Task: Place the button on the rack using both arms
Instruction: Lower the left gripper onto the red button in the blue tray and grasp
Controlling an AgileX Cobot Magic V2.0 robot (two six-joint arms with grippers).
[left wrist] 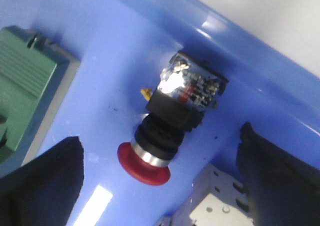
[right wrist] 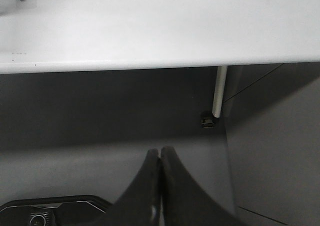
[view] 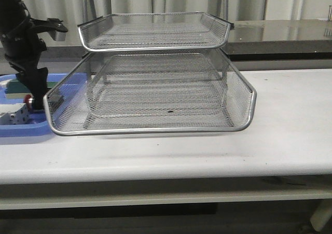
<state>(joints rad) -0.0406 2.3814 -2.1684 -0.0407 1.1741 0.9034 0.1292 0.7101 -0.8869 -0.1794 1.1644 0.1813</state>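
Left pincer poised over the button, grasp not yet made

Near the counter (view: 290,140) edge, the right pincer (right wrist: 160,158) hangs pressed together above table level, idle; on the left, in the blue tray (left wrist: 125,50), the left pincer (left wrist: 160,178) stands spread, its fingers (left wrist: 45,181) flanking the button (left wrist: 172,121), which lies on its side beside the green block (left wrist: 30,85). A good grasp would probably close across the black body, not the red head, then lift clear of the tray wall toward the rack (view: 150,96) beyond
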